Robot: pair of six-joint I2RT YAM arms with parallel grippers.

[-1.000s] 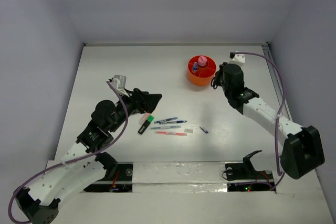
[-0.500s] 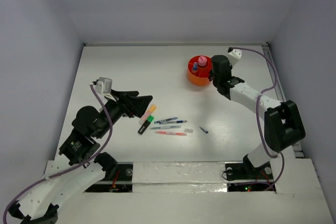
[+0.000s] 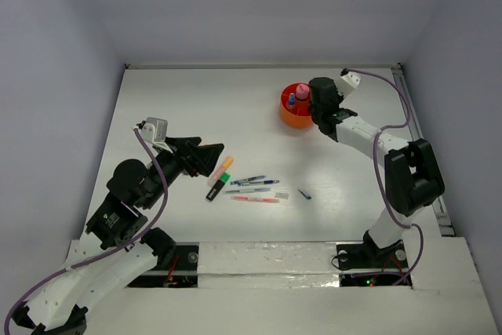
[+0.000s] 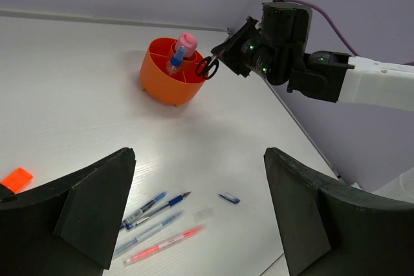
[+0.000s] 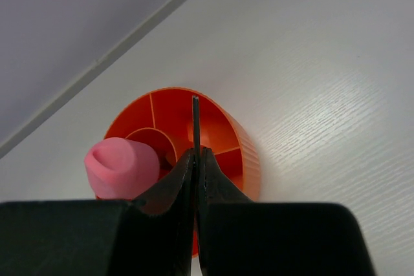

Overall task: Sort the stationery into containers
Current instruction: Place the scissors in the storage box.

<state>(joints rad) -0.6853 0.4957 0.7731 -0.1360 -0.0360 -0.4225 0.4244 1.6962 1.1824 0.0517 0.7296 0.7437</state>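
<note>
The orange tub (image 3: 295, 118) stands at the back right with a pink tube (image 3: 302, 90) and a blue-capped bottle (image 3: 291, 100) in it. My right gripper (image 3: 316, 107) is shut on the black-handled scissors (image 4: 208, 66) and holds them over the tub's right edge. In the right wrist view the handle (image 5: 195, 124) sticks out from the shut gripper (image 5: 197, 156) above the tub's compartments (image 5: 249, 153), next to the pink tube (image 5: 119, 166). My left gripper (image 3: 212, 154) is open and empty, above the orange highlighter (image 3: 224, 164) and the green highlighter (image 3: 216, 187).
Two blue pens (image 3: 255, 182), a pale blue pen (image 3: 249, 190) and a red pen (image 3: 255, 199) lie in mid table. A clear cap (image 3: 281, 194) and a small blue cap (image 3: 304, 193) lie to their right. The pens also show in the left wrist view (image 4: 152, 208).
My right gripper has swung left with the scissors, from beside the tub to over its edge. My left arm has drawn back to the left and risen off the highlighters.
</note>
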